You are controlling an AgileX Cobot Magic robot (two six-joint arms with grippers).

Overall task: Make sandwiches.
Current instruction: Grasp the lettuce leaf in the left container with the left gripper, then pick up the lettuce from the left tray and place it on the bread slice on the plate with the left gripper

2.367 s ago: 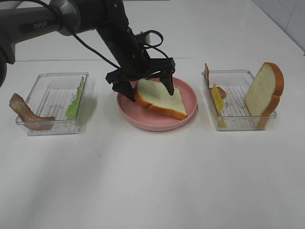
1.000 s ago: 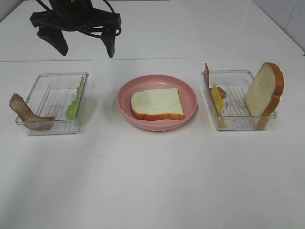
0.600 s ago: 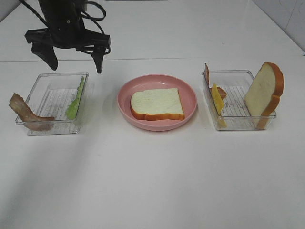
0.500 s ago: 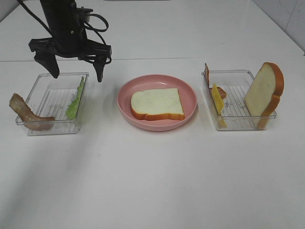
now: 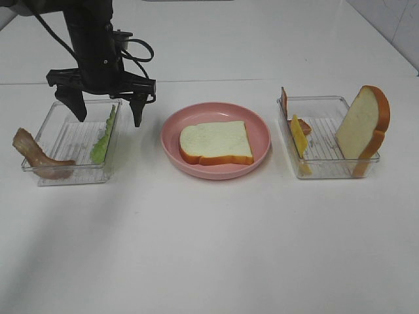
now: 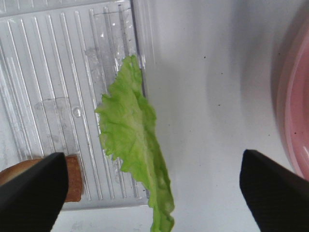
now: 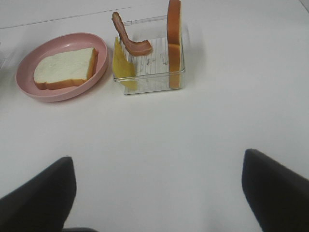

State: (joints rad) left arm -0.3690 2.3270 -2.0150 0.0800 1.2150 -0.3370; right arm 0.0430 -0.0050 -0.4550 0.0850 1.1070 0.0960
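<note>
Green lettuce (image 6: 131, 137) at clear tray (image 6: 48, 72) edge

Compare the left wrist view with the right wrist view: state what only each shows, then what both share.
Only the left wrist view: a ruffled green lettuce leaf at the edge of a clear ribbed plastic tray, plus a brown piece, likely bacon. Only the right wrist view: a white bread slice flat on the plate, and a second clear plastic tray holding a yellow cheese square, a brown bacon strip and an upright bread slice. Both: the round pink plate and the white table.
</note>
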